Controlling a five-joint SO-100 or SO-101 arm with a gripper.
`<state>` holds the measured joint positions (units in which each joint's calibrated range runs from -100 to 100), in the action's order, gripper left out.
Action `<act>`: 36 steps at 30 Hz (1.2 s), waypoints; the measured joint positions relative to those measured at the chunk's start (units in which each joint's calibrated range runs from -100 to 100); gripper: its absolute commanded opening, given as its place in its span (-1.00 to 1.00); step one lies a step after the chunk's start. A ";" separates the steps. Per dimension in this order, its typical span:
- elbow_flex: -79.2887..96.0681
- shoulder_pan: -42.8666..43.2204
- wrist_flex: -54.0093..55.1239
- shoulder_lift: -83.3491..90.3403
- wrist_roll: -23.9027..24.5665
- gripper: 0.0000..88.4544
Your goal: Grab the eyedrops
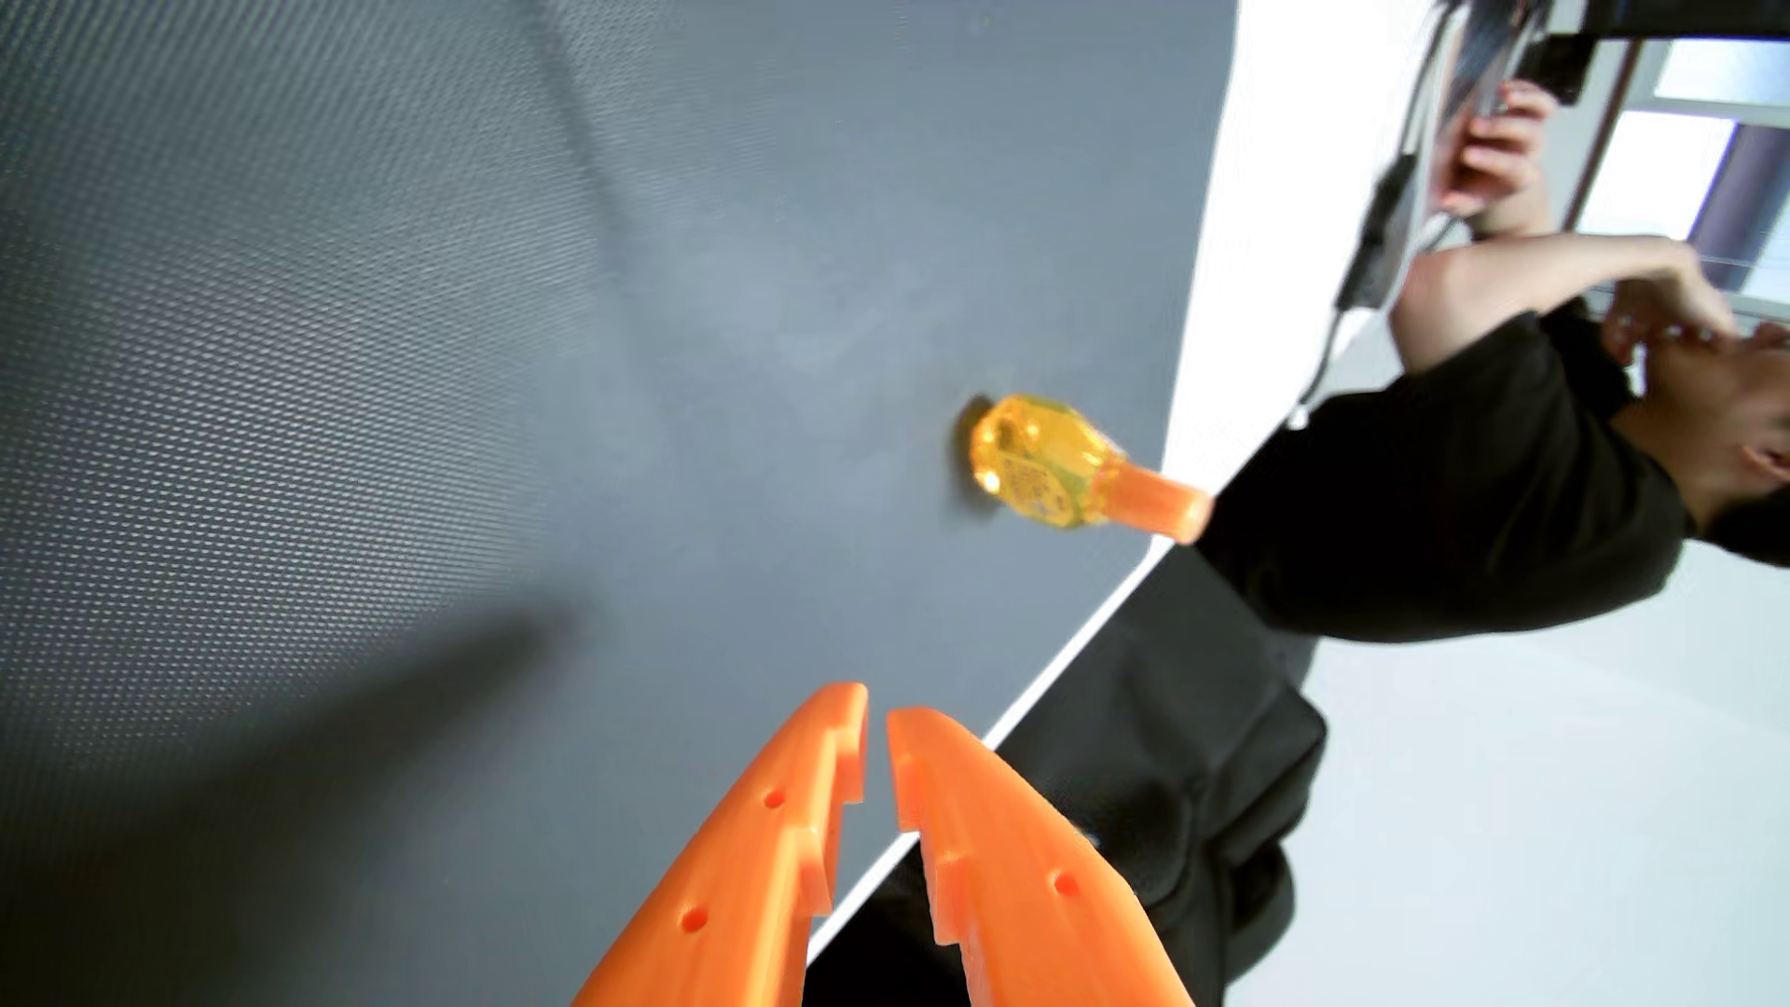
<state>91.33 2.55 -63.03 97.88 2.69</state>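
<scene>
In the wrist view, the eyedrops (1075, 472) are seen right of centre in the frame, a small amber bottle with an orange cap, standing on the dark mat (484, 339) that covers the table. The picture seems to be turned on its side, so the bottle's cap is pointed toward the right of the frame; the bottle is judged to be standing upright on its base, near the mat's white-trimmed edge, left clear on all sides so that it can be reached. The gripper (877, 712) is entered from the bottom edge, two orange toothed fingers aimed up the frame, well apart from the bottle and below-left of it. Only a narrow slit is left between the fingers, and nothing is held. A wider opening is judged to be needed before the bottle can be taken. A person in black (1453, 503) is seated beyond the table at the right, hands raised
</scene>
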 measured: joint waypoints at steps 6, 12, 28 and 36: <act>-7.13 0.07 -2.18 -6.36 -1.52 -0.89; -16.98 -3.30 -2.18 -20.01 -4.97 -0.87; -44.24 -0.67 4.45 -57.65 -15.85 -0.76; -55.26 1.20 4.18 -72.57 -18.31 -0.68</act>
<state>36.07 3.75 -58.85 25.31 -15.62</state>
